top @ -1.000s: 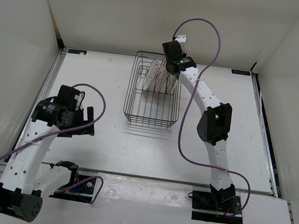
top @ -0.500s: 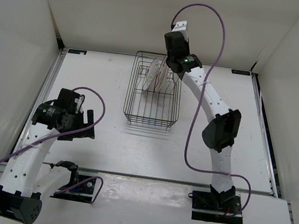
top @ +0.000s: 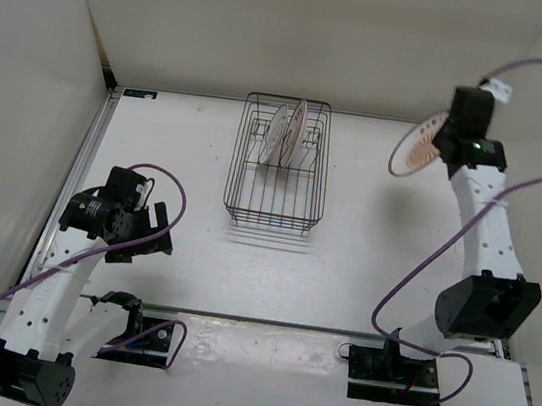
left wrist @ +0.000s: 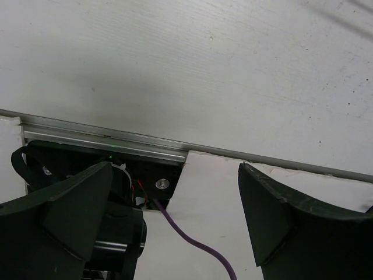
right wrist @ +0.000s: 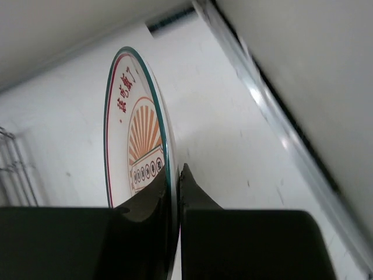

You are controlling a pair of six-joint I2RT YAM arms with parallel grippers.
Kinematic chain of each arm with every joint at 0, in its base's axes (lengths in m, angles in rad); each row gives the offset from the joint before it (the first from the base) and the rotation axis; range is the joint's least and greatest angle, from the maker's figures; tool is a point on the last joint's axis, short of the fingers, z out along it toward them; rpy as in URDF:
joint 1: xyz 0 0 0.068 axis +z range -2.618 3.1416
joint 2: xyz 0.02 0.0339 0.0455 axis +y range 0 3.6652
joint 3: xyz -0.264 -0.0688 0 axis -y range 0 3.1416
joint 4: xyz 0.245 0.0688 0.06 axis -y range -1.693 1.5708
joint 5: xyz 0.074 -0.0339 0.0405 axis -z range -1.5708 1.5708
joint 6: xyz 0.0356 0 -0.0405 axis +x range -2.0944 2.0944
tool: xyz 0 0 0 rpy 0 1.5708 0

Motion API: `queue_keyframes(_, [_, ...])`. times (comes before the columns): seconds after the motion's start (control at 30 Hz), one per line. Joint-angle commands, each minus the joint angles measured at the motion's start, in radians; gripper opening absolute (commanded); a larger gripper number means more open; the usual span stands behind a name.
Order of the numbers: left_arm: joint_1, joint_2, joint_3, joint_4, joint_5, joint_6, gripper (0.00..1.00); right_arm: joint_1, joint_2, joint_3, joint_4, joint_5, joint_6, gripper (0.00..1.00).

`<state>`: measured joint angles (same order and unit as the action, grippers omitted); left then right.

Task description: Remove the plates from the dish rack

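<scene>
Right fingers (right wrist: 201, 201) pinch a plate (right wrist: 137, 134), its lower rim hidden; left fingers (left wrist: 64, 216) gape empty.

Three plates (top: 422, 147), one dish rack (top: 273, 222)

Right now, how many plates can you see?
3. In the dish rack, a left plate and a right plate stand on edge. The third plate is gripped by the right hand, above the table's far right. None looks hidden.
</scene>
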<state>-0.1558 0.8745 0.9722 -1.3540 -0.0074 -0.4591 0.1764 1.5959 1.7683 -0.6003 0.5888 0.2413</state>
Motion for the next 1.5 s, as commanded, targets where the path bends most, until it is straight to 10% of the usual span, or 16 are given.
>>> queue_keyframes(0.0, [-0.011,0.0,0.025,-0.014,-0.005,-0.016,1.0,-0.214,-0.089,-0.245,0.032,-0.468,0.209,0.0])
queue_keyframes(0.5, [-0.016,0.032,0.008,0.004,0.017,0.005,1.0,-0.46,-0.129,-0.766,0.261,-0.771,0.391,0.0])
queue_keyframes(0.83, [-0.016,0.035,0.003,0.01,0.021,0.014,1.0,-0.502,0.074,-0.682,-0.105,-0.799,0.257,0.1])
queue_keyframes(1.47, [-0.016,0.038,0.002,0.003,0.011,0.013,1.0,-0.5,0.133,-0.737,-0.125,-0.695,0.231,0.33])
